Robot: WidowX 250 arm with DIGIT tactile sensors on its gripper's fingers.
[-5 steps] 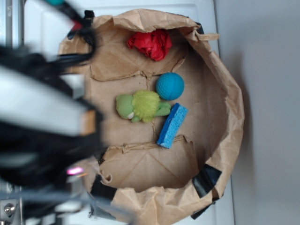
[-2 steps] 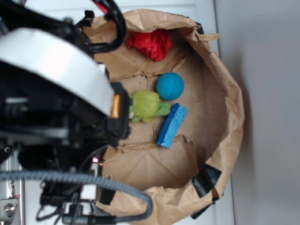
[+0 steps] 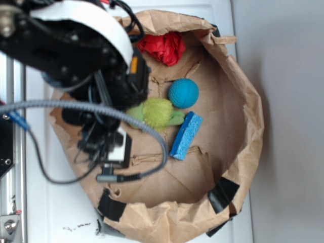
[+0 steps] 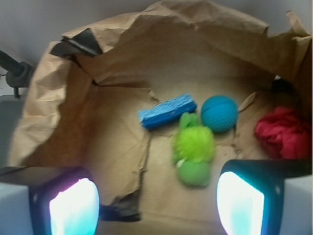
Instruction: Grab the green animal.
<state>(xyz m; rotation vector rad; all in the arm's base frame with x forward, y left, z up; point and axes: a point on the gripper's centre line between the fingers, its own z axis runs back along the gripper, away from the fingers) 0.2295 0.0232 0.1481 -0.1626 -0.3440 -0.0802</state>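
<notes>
Approach step; gripper fingers spread wide, empty, above the bag; green animal on bag floor touching ball, beside sponge; next: shift right, descend, close.

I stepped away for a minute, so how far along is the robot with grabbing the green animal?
Done: the arm is over the paper bag. In hand: the open gripper is lining up with the green animal, which lies between its fingers in the wrist view, apparently not touching. Left: descend, close, lift. The ball and sponge crowd its far end.
</notes>
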